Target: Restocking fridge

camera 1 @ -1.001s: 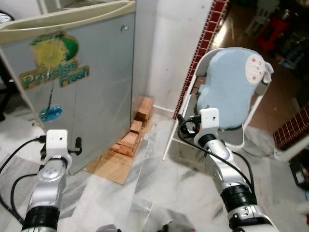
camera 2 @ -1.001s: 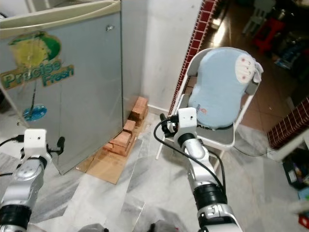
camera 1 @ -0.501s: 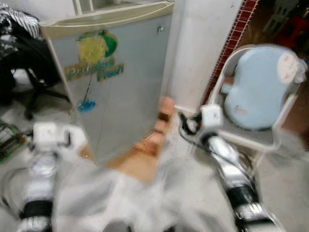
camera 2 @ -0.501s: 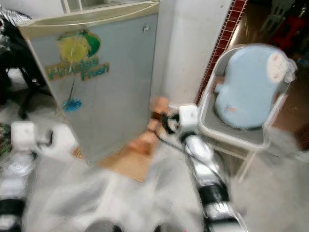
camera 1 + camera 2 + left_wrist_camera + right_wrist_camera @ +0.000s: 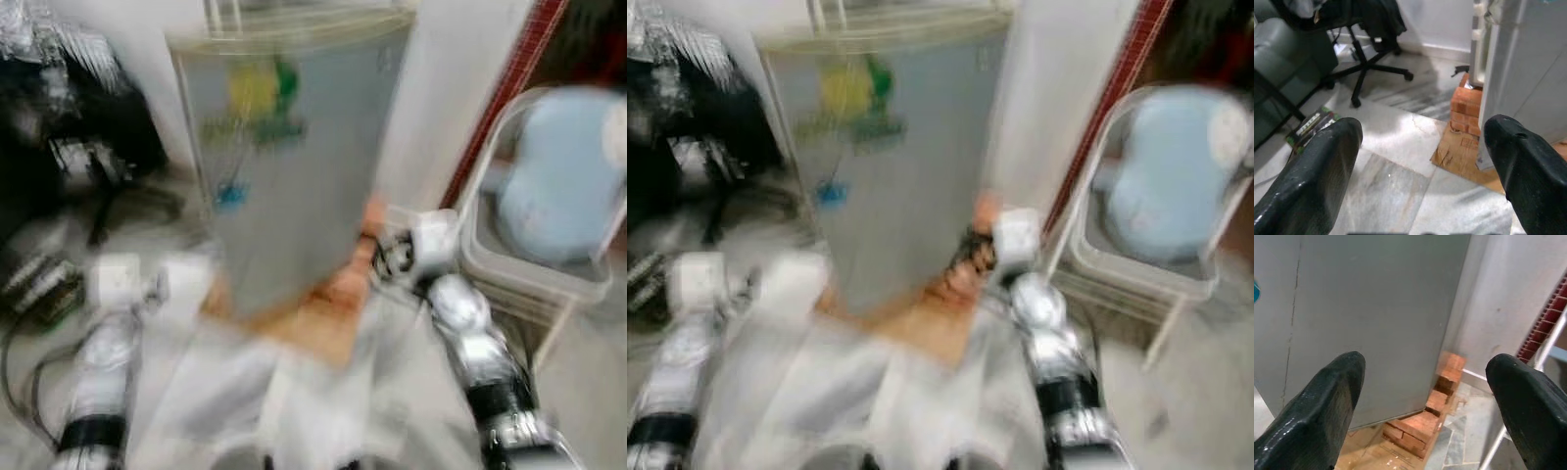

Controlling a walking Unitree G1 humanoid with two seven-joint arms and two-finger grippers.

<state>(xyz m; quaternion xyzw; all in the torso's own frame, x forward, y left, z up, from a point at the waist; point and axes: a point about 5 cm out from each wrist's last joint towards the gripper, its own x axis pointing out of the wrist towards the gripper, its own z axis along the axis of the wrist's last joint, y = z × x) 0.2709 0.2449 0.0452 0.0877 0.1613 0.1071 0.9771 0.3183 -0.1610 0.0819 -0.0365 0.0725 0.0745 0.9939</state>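
A small grey fridge (image 5: 294, 166) with a green and yellow sticker stands open straight ahead, blurred in the eye views. It rests on red bricks (image 5: 1449, 374) and a sheet of cardboard (image 5: 1459, 156). My left gripper (image 5: 1420, 166) is open and holds nothing, low over the marble floor beside the fridge's left corner. My right gripper (image 5: 1420, 406) is open too, with nothing in it, facing the fridge's grey side (image 5: 1376, 308) and the bricks beneath. Both arms are raised in front of me, the left gripper (image 5: 157, 286) and the right gripper (image 5: 392, 257) either side of the fridge.
A black office chair (image 5: 1366, 68) stands to the left, with a small packet (image 5: 1310, 125) on the floor near it. A white folding chair with a light blue cushion (image 5: 563, 186) stands to the right, past a white wall (image 5: 441, 98) with a red tile strip.
The whole picture has shifted and blurred as the camera moved: the fridge now sits in the centre and a little farther away. Both arms have shifted and turned a little.
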